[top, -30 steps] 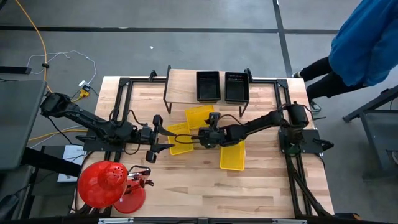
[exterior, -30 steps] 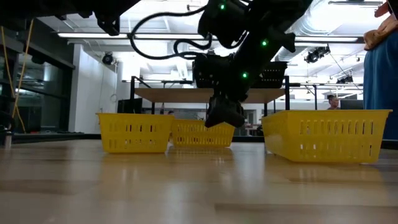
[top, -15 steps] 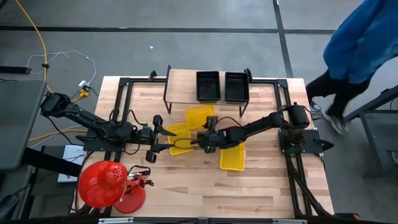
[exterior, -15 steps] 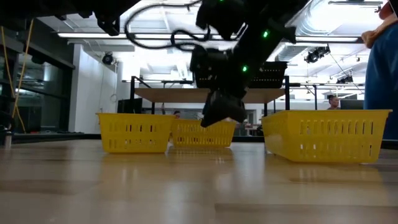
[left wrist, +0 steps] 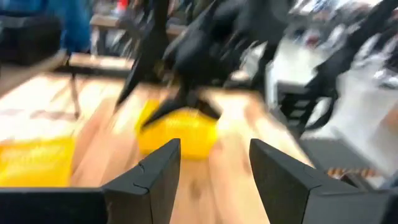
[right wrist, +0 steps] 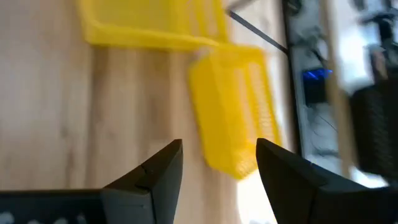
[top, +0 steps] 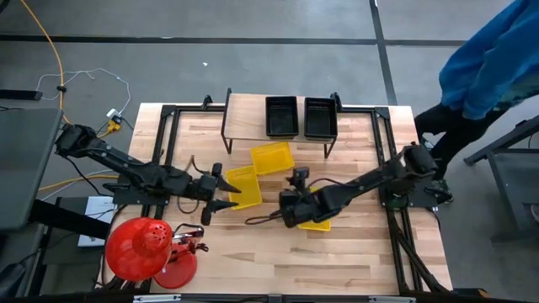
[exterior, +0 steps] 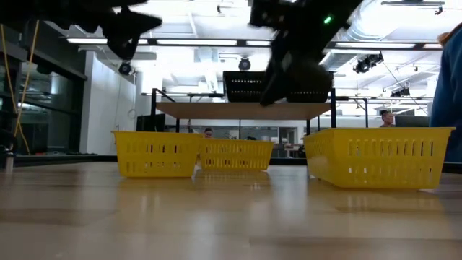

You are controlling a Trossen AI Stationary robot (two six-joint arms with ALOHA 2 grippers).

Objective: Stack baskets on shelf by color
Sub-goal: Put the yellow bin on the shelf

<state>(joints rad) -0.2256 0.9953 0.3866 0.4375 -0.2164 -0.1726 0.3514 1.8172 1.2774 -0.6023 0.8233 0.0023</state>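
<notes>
A red lamp-like dome [top: 138,247] on a red base [top: 175,270] sits at about eight o'clock on the wooden tabletop [top: 253,261]. A yellow cable [top: 52,52] and a white wire [top: 93,77] trail over the grey floor at ten o'clock. A person in a blue top [top: 493,50] and dark trousers stands at two o'clock.

Nothing to read anywhere here: no lettering, labels, brand marks, numbers or signs that can be made out on anything in any view.
</notes>
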